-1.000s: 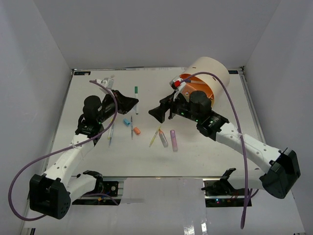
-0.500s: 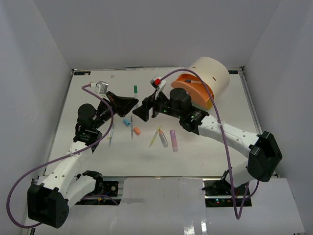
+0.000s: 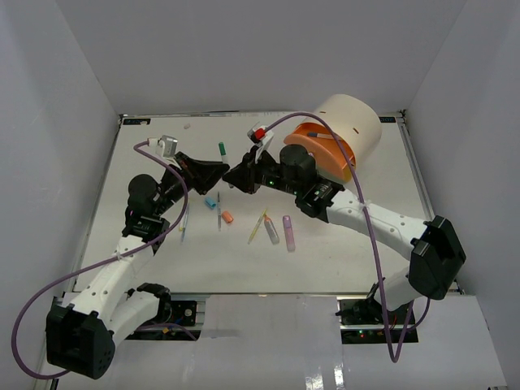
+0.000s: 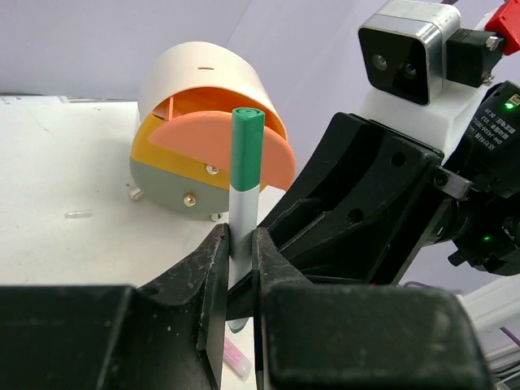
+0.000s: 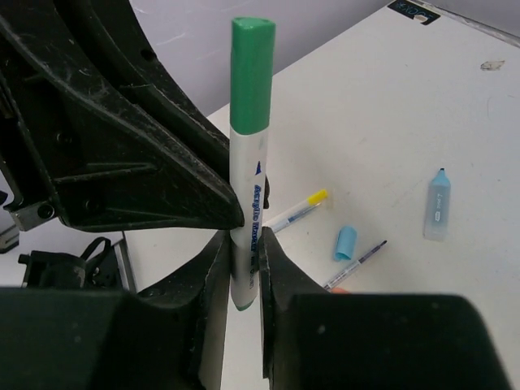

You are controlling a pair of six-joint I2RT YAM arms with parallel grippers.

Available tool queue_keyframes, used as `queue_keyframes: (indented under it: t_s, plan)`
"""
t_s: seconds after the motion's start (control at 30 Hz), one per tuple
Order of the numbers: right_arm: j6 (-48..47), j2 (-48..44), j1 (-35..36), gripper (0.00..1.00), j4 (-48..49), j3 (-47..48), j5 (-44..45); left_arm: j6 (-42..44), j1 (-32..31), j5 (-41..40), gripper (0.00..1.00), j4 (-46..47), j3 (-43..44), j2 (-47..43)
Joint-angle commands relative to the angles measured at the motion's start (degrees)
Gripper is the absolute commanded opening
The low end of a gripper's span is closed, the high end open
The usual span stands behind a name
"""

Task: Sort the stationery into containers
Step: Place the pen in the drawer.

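Note:
A white marker with a green cap stands upright above the table's middle. My left gripper is shut on its lower barrel. Facing it, my right gripper is shut on the same marker, lower on the barrel. In the top view the left gripper and the right gripper meet tip to tip. The cream cylinder lies at the back right, its orange drawer pulled out. The left wrist view shows the orange drawer, a yellow drawer and a grey drawer.
Loose stationery lies below the grippers: a blue cap, an orange cap, a thin pen, a yellow pen, a purple marker. A blue highlighter and a yellow-capped pen show in the right wrist view.
My right arm swung left from the orange drawer to the left gripper, and its jaws closed on the green-capped marker. The left gripper kept its hold on the marker.

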Motion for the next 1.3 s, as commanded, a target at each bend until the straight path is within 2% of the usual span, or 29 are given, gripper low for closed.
queue_keyframes:
  t_s: [0.0,0.03,0.1,0.13,0.2,0.23,0.3,0.37,0.53,0.63,0.73,0.93,1.03,1.07,1.27]
  plan:
    - [-0.43,-1.09,0.24,0.16,2.65,1.62,0.89,0.55,-0.38,0.18,0.06,-0.1,-0.04,-1.02]
    - [-1.13,-1.44,0.24,0.1,1.78,1.36,1.93,1.34,-0.38,-0.17,0.15,-1.41,0.05,-1.2]
    - [-2.36,-2.76,0.15,0.08,0.28,1.01,3.87,2.22,-0.3,-1.66,0.28,-4.04,0.75,-1.55]
    - [-3.93,-3.2,0.07,0.08,-1.81,0.83,6.05,3.27,-0.3,-2.19,0.43,-4.93,1.02,-1.98]
    - [-5.78,-4.61,-0.11,0.08,-4.54,0.83,8.87,4.33,-0.3,-4.03,0.6,-7.04,1.98,-2.43]
    - [-8.05,-5.05,-0.37,0.08,-7.86,1.01,11.41,5.47,-0.3,-4.65,0.77,-9.23,2.33,-2.69]
    - [-10.7,-6.1,-1.51,0.08,-12.18,2.31,17.28,6.53,-0.3,-6.66,0.9,-13.0,3.83,-3.57]
    - [-15.69,-7.07,-2.91,0.08,-19.28,3.38,21.26,8.45,-0.3,-7.9,0.98,-15.48,4.79,-4.27]
    - [-28.18,-9.36,-6.96,0.08,-30.38,8.55,31.63,13.73,-0.21,-18.77,0.98,-28.02,8.65,-4.54]
    - [-36.09,-11.37,-11.87,0.08,-33.03,9.18,32.53,15.93,-0.3,-26.07,0.98,-37.18,11.11,-1.04]
    - [-41.64,-12.17,-18.02,0.09,-32.95,9.36,29.83,16.9,-0.21,-28.65,0.98,-41.75,11.92,2.92]
    - [-48.85,-10.16,-24.01,0.13,-33.03,11.38,27.26,17.25,-0.21,-29.53,0.98,-41.68,9.37,5.3]
    - [-49.56,-8.57,-26.29,0.18,-34.52,12.52,24.28,18.13,-0.12,-30.58,0.98,-42.29,9.2,5.4]
    - [-49.56,-8.22,-26.48,0.18,-34.62,12.52,23.83,18.22,-0.21,-32.93,0.98,-42.29,8.76,4.96]
    - [-49.65,-5.93,-27.27,0.21,-34.62,11.73,21.9,18.75,-0.21,-35.33,0.98,-42.56,8.49,4.78]
